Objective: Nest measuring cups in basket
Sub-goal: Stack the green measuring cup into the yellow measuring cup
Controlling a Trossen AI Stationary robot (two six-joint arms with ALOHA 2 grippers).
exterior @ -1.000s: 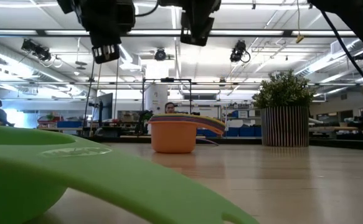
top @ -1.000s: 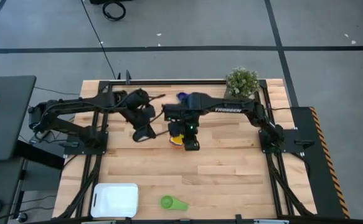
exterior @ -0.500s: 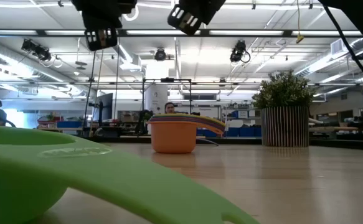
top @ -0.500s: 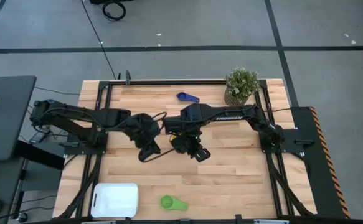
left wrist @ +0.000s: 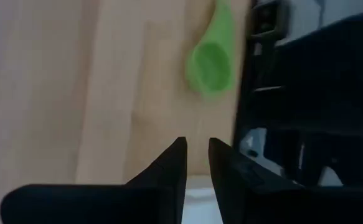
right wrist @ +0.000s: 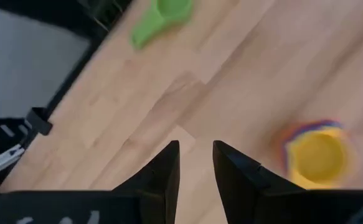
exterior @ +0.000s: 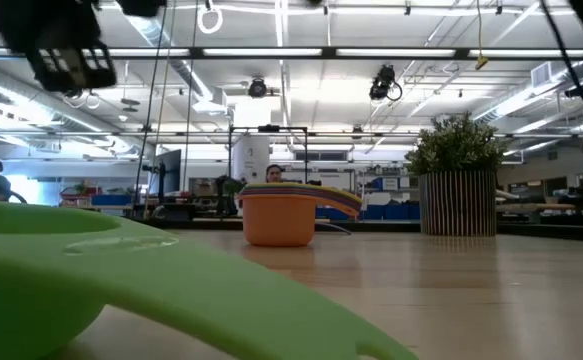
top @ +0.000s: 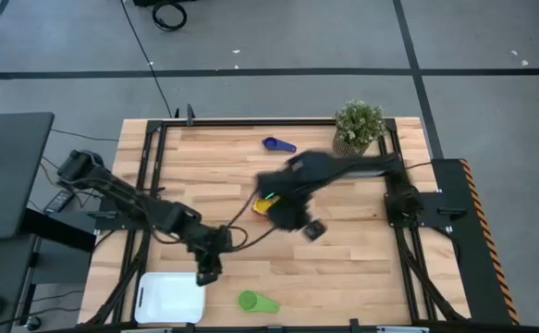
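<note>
**Stack mid-table, two cups loose, basket bare**

One basket point(top: 169, 298) lies at the table's 7 o'clock corner, long side across the table. One green cup point(top: 256, 302) sits just right of it, handle toward 3 o'clock. One blue cup point(top: 277, 144) lies near 12 o'clock, handle toward 3 o'clock. A nested stack point(top: 264, 204) with a yellow cup point(right wrist: 317, 155) innermost stands at centre; its cups can't be counted. The left gripper point(top: 206, 275), fingers a narrow slit apart and holding nothing, hangs by the basket's upper right corner. The right gripper point(top: 312, 230), slightly parted and holding nothing, is right of the stack
</note>
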